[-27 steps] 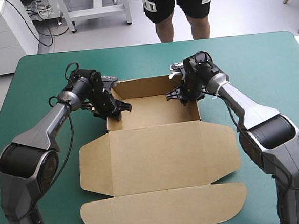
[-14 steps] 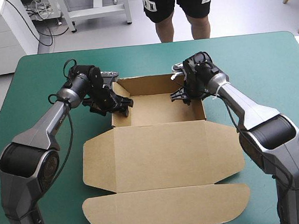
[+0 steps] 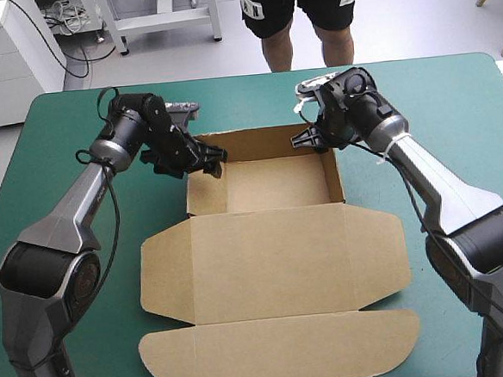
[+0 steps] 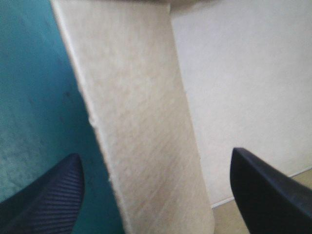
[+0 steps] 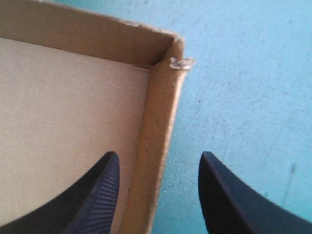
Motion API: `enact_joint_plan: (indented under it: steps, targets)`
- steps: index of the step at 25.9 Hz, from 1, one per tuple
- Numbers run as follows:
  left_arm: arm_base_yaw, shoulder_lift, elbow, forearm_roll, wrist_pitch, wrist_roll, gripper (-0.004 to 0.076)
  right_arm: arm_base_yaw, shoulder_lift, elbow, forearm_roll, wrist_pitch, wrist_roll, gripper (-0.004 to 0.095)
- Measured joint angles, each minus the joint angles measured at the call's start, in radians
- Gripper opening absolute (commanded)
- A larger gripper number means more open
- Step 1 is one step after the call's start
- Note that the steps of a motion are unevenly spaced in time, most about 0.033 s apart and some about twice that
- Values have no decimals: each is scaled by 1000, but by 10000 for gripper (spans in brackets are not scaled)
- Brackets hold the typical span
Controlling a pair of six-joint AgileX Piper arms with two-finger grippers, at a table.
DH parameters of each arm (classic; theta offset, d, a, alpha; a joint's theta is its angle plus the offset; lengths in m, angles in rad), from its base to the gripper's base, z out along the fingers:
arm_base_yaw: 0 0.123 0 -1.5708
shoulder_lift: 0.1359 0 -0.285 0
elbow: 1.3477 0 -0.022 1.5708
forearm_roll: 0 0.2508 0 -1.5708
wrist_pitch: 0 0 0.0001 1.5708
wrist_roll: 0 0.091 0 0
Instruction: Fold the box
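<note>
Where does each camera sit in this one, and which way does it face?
High view: above and behind the robot, facing forward and down on the table and the box; left arm and right arm both show.
Left wrist view: above the left wrist, looking along the left jaws, open astride the box's left wall.
Right wrist view: above the right wrist, looking along the right jaws, open astride the right wall.
Shared: all three show the box on the teal-green cover.

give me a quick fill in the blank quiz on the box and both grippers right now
The box is an open tray, its lid lying ____ on the table. The left gripper stands ____, a tray wall between its fingers. The right gripper straddles the tray's ____ wall.
Missing: flat; open; right.
</note>
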Motion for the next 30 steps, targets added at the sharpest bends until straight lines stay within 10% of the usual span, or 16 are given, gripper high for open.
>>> enact_joint_plan:
  steps: [7, 15, 23, 30]
  targets:
    - [0, -57, -178, 22, 9, 3, 529, -1, -122, -6, -23, 5, 0, 468]
    - [0, -216, -200, 122, 23, 32, -6, -2, -162, -6, -7, 15, 0, 466]
    - [-1, -442, -121, 189, 24, 82, -8, -14, -162, 67, 36, 15, 4, 466]
    - [-1, -761, 293, 263, -25, 82, -8, -33, -99, 126, 93, 12, 8, 466]
